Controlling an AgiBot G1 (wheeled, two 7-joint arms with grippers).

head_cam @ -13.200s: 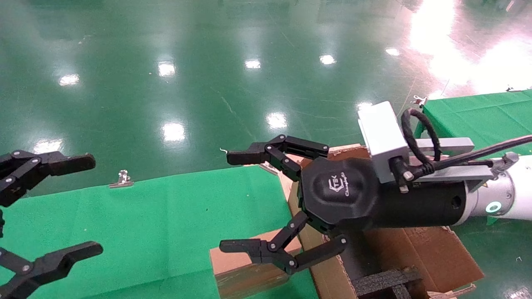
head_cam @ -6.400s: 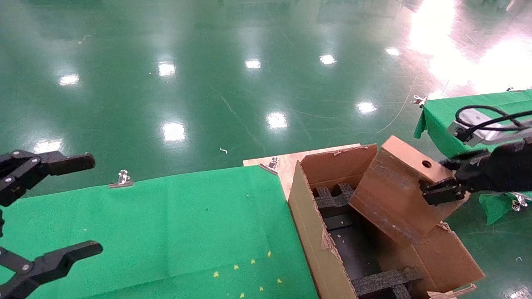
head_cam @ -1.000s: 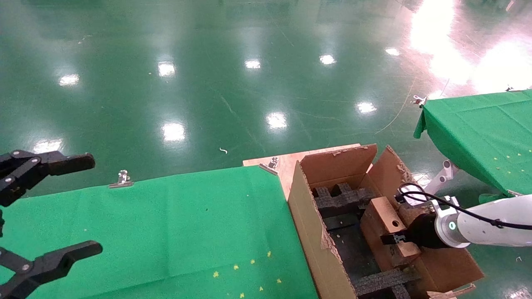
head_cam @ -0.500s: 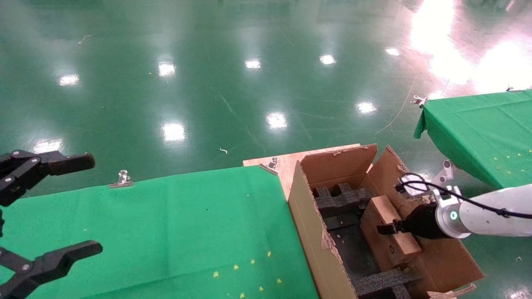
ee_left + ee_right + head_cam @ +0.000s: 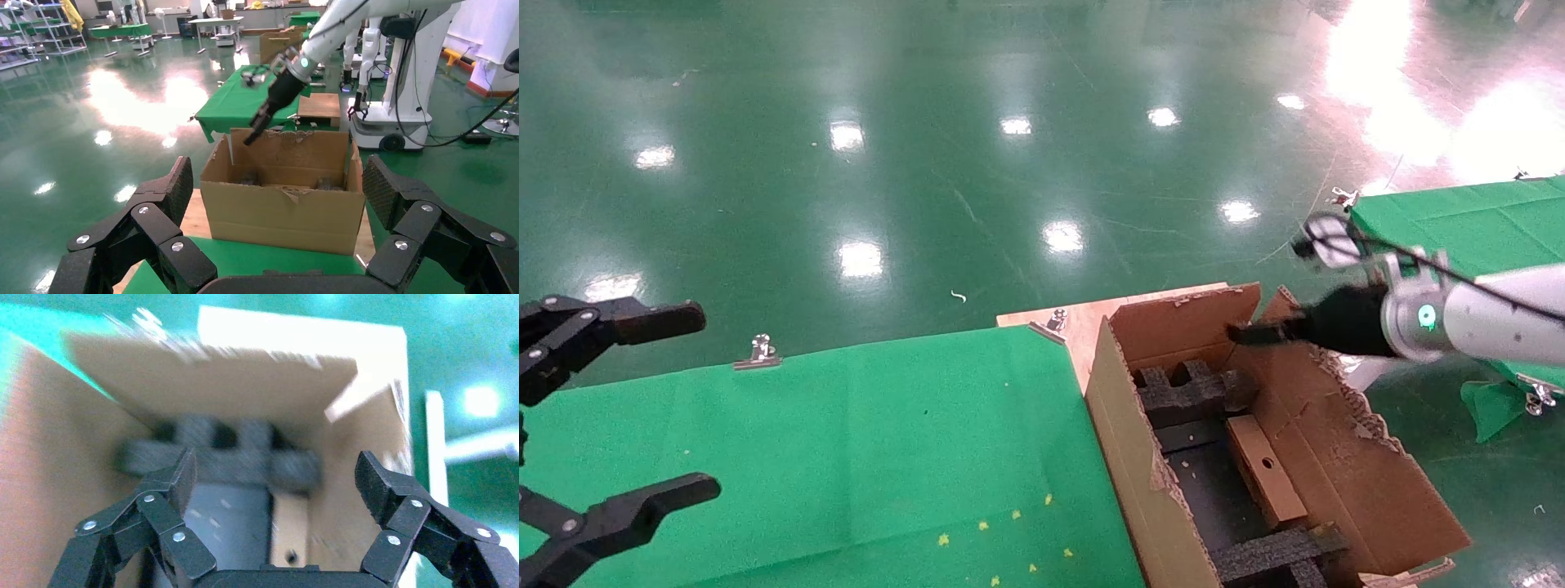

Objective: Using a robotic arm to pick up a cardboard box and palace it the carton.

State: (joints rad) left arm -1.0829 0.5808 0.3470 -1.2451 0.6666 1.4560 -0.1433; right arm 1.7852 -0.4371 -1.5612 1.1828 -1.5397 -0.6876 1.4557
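Observation:
The small brown cardboard box (image 5: 1266,478) with a round hole stands on edge inside the large carton (image 5: 1128,445), against its right wall between the black foam inserts (image 5: 1189,393). It also shows in the right wrist view (image 5: 289,530). My right gripper (image 5: 1242,333), on the white robotic arm (image 5: 1491,314), is open and empty, raised above the carton's far right flap. In the right wrist view it (image 5: 276,475) looks down into the carton. My left gripper (image 5: 686,400) is open and empty at the left edge; in its wrist view it (image 5: 276,188) faces the carton (image 5: 287,202).
A green-covered table (image 5: 846,457) lies left of the carton, with metal clips (image 5: 759,351) on its far edge. A second green table (image 5: 1483,220) stands at the right. The carton's torn right flap (image 5: 1369,482) hangs outward. Glossy green floor lies beyond.
My right gripper has let go of the cardboard box, opened, and risen up and away out of the carton. The box has settled lower on edge inside. The left arm has not moved.

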